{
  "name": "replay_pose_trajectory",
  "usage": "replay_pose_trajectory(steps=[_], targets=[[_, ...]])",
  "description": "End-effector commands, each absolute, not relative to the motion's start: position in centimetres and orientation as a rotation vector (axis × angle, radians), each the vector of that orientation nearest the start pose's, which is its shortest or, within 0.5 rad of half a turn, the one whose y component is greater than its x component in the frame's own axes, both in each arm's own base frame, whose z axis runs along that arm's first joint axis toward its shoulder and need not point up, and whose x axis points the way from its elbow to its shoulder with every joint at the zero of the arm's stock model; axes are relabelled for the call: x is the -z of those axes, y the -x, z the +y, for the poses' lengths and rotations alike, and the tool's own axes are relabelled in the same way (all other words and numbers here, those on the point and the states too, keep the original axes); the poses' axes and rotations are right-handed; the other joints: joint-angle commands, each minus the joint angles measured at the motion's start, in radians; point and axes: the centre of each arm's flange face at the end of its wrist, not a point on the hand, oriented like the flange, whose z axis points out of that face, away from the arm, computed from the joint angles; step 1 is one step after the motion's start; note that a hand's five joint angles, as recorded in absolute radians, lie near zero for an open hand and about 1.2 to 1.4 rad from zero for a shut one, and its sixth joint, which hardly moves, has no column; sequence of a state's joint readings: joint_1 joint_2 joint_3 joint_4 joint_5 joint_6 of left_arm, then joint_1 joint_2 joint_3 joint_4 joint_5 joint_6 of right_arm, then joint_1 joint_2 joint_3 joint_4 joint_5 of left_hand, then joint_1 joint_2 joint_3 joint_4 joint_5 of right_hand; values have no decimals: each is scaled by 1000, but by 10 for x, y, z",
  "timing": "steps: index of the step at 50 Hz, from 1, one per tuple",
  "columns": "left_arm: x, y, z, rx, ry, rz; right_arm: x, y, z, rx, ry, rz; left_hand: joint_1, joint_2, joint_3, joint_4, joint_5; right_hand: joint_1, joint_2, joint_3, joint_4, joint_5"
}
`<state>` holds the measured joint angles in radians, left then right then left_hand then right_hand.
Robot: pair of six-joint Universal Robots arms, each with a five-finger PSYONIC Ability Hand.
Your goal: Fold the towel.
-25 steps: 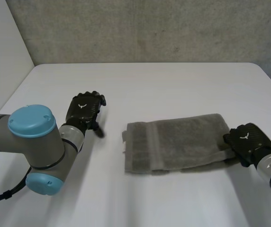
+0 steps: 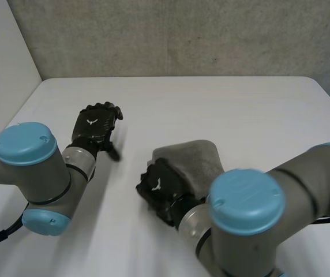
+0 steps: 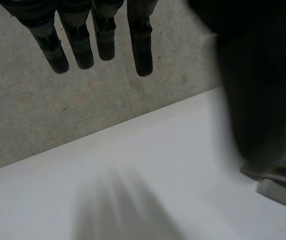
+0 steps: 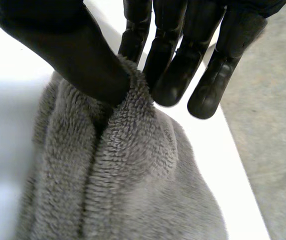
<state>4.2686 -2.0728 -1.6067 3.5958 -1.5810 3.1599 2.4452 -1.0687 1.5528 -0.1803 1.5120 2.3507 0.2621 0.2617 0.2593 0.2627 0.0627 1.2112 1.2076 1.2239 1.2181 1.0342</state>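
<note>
The right hand is pinching the towel between thumb and fingers, having carried its right end over to the left, near the middle of the counter. The left hand is hovering off to the towel's left, fingers straight and empty.

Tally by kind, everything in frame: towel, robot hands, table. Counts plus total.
towel: 1
robot hand: 2 (left robot hand open, right robot hand pinching the towel)
table: 1
Total: 4
</note>
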Motion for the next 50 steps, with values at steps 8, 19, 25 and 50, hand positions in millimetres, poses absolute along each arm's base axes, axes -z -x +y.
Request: replay_pose_trajectory(steps=[8,19,25,50], targets=[[-162,283,-291,2300,-515,2536,-190,-362,-148,1865,1546,1739,-66,-66,-63,-67,-41,-1037,-1033,-1049,-1044,-1034],[-166,313,-259,2361,-675,2704,-204,-292,-228,1860,1117,2007,-63,-63,-60,-64,-38,-1037,-1033,-1049,-1044,-1034],[-161,325,-245,2352,-755,2790,-187,-268,-246,1721,959,2061,-60,-60,-58,-61,-35,-1037,-1033,-1049,-1044,-1034],[-124,339,-226,2197,-871,2891,-120,-268,-253,1387,762,2184,-57,-57,-55,-58,-33,-1037,-1033,-1049,-1044,-1034]])
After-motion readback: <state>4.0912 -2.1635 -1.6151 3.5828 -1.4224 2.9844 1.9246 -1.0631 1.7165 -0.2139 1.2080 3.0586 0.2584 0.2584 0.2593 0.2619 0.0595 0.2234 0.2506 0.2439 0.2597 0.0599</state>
